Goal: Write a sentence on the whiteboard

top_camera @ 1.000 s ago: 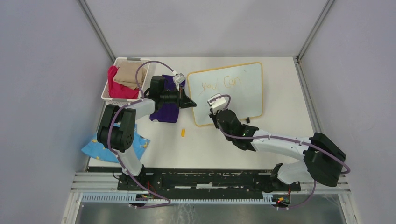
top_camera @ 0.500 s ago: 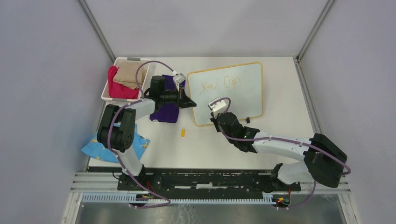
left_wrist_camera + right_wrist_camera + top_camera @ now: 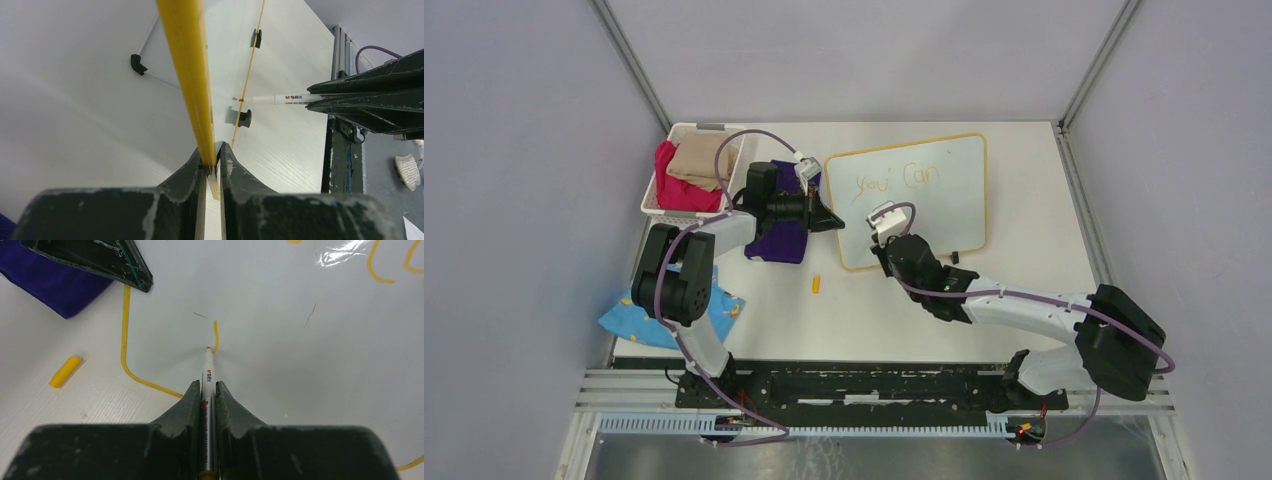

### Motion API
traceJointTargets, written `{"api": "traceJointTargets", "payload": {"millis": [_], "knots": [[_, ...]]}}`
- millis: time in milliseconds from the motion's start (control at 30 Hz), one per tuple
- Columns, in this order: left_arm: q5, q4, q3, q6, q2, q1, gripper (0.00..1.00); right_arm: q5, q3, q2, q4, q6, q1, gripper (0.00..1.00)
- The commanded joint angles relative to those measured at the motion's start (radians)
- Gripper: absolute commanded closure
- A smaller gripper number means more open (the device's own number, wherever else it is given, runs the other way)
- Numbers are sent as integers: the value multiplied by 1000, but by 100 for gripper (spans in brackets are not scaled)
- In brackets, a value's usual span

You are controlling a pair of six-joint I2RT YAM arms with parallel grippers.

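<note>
Right wrist view shows, nearest, the right gripper (image 3: 208,385) clamped on a thin white marker (image 3: 207,367), whose orange tip touches the whiteboard (image 3: 300,340) at the near end of 1 short upright stroke, just inside the board's near-left corner. Just left of that corner, on the bare table (image 3: 1024,200), lies a small yellow cap (image 3: 65,371), well clear of the pen's path. In the left wrist view, the left gripper (image 3: 214,156) is closed on the board's yellow frame at its left edge, pinning it. The board lies right of centre on the table, and farther along it the sentence (image 3: 894,180) reads "you Can" on 1 line, so the second line looks barely begun. The board is judged light, stiff and slick, likely to skate under pen pressure, so the frame edge is the sensible place to hold it, never the written face, where the ink would probably smear. The marker's smooth, narrow barrel may twist if pressed hard. A blue cloth (image 3: 624,318) sits near-left, a purple cloth (image 3: 776,240) lies under the left arm, and a white basket (image 3: 694,127) of clothes stands far-left; none blocks the writing area, though the left gripper crowds the line's start.
</note>
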Motion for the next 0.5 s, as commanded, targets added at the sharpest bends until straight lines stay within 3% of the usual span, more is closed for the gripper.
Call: {"api": "traceJointTargets", "payload": {"millis": [0,467], "knots": [[-133,-49,2,128,17,-19,98,10,56,15,20,-15,-4,100],[-133,-50,3,130,18,-21,98,-80,19,33,3,1,-4,100]]}}
